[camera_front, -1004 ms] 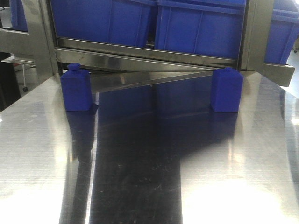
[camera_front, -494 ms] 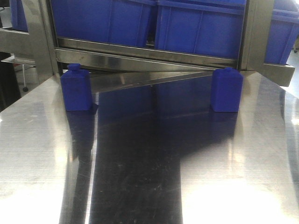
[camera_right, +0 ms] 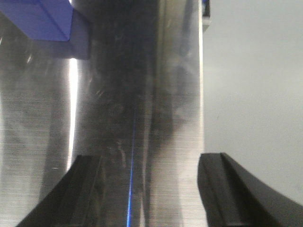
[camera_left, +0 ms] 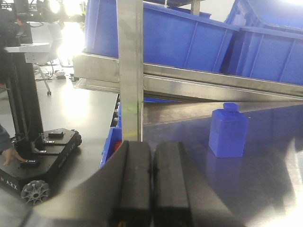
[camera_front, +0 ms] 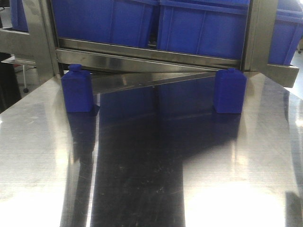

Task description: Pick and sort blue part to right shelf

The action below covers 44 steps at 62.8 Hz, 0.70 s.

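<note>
While neither claw has a part yet, the step in hand looks like the reach. On the brushed steel table (camera_front: 47,165), two upright blue plastic blocks with small top knobs stand just in front of the slanted steel shelf rail (camera_front: 151,59): the left-end part (camera_front: 76,90) and the right-end part (camera_front: 230,91). The right gripper (camera_right: 149,161) is spread wide and empty, short of the rail. A blue block corner (camera_right: 38,19), probably the right-end part, shows ahead to its left. The left gripper (camera_left: 152,149) is clenched on nothing. Centre the spread jaws on the block's flat sides, grip the body rather than the knob, and close squarely so it cannot tip.
</note>
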Tool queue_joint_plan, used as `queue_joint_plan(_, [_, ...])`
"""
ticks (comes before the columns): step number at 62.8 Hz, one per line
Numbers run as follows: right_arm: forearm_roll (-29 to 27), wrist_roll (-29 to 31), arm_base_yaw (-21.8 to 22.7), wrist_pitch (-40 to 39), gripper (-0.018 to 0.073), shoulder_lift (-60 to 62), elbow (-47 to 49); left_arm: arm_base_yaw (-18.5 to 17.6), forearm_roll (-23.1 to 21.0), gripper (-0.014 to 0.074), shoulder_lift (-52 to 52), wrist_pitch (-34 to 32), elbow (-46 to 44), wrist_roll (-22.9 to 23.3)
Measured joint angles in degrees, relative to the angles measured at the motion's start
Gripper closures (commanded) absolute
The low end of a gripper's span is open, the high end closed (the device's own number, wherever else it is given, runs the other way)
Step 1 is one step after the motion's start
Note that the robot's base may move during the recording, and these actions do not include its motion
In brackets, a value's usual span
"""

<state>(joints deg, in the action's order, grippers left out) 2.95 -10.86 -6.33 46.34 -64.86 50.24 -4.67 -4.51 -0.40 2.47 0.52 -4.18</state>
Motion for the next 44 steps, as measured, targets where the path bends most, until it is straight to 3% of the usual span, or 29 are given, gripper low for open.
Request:
queue_joint_plan(12, [0.00, -5.21, -3.69, 7.12, 0.0052, -11.33, 11.04, 0.00, 0.00, 0.0472, 0.00, 0.00, 0.00, 0.00])
queue_joint_plan(44, [-0.63, -5.71, -5.86, 22.72, 0.0050, -38.18, 42.27, 0.00, 0.00, 0.0472, 0.00, 0.00, 0.00, 0.00])
